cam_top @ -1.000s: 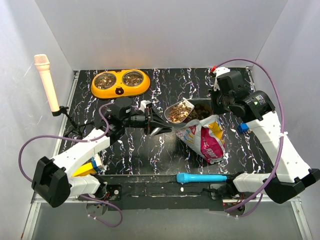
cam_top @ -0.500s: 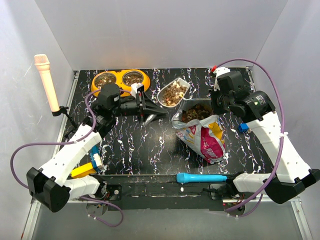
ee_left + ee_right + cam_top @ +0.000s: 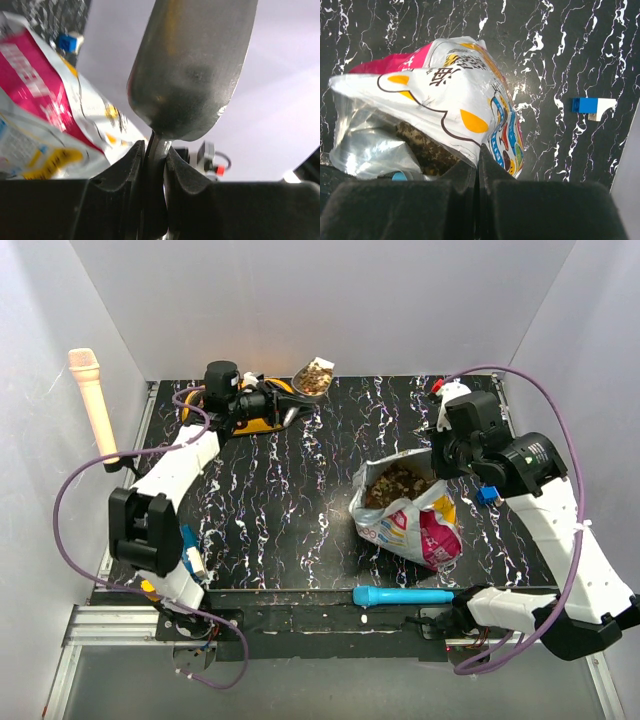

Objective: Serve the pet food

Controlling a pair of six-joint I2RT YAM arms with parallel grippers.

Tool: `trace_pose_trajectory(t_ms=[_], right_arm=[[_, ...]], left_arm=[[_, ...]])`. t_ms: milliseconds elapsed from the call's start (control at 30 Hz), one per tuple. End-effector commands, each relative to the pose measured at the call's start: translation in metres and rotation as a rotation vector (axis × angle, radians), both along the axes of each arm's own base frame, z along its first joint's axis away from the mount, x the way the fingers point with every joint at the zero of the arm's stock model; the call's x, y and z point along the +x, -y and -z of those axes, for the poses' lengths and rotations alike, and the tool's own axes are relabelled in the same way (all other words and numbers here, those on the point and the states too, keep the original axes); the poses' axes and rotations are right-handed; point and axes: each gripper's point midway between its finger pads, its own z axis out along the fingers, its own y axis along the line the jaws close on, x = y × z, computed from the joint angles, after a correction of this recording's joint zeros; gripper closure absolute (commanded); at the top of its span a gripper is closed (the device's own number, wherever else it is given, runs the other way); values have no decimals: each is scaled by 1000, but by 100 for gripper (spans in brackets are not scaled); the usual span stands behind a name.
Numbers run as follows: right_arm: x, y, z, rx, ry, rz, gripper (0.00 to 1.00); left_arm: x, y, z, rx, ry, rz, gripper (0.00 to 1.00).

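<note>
Kibble (image 3: pixel 316 371) heaped in scoop (image 3: pixel 312 382), held near back wall (image 3: pixel 350 300), just right of orange bowl (image 3: pixel 262 424); more in pouch (image 3: pixel 410 525). Risk: scoop looks offset from bowl's cups, so tipping now prob. spills onto table (image 3: pixel 300 490); load's brim-full too. Load lies along scoop; long axis runs handle-to-tip, tip pointing far-right twd wall. L gripper (image 3: pixel 155 152) clamped tight on handle (image 3: pixel 156 140); R gripper (image 3: pixel 479 170) pinched closed on pouch edge.
</note>
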Motion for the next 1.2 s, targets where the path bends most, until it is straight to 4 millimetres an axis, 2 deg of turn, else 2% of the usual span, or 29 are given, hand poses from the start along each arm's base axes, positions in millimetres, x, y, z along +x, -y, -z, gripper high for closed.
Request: trace_pose_trajectory(t_ms=[0,100,233,367,600,700,800,1167], right_arm=[[15,1,-94,183,363,29,99],[13,1,-95,188,363,26,99],[11,1,-97,195,364,22,99],[12,2,-95,185,368,22,99],[13,-2,-88,184,356,10,99],[14,-3,-86,181,352,7,99],[15,-4,-85,180,349,6,99],[17,2,-88,156,369,26,99]], left_arm=[[39,-30,-2,18,102,-52,100],[65,-54,30,53,56,-101,100],[87,-82,66,78,-7,-152,100],[106,-103,91,115,-48,-188,100],[130,-114,131,191,-167,-252,100],[139,-116,137,215,-199,-273,100],[140,-122,148,284,-258,-290,100],[141,-123,182,430,-368,-244,100]])
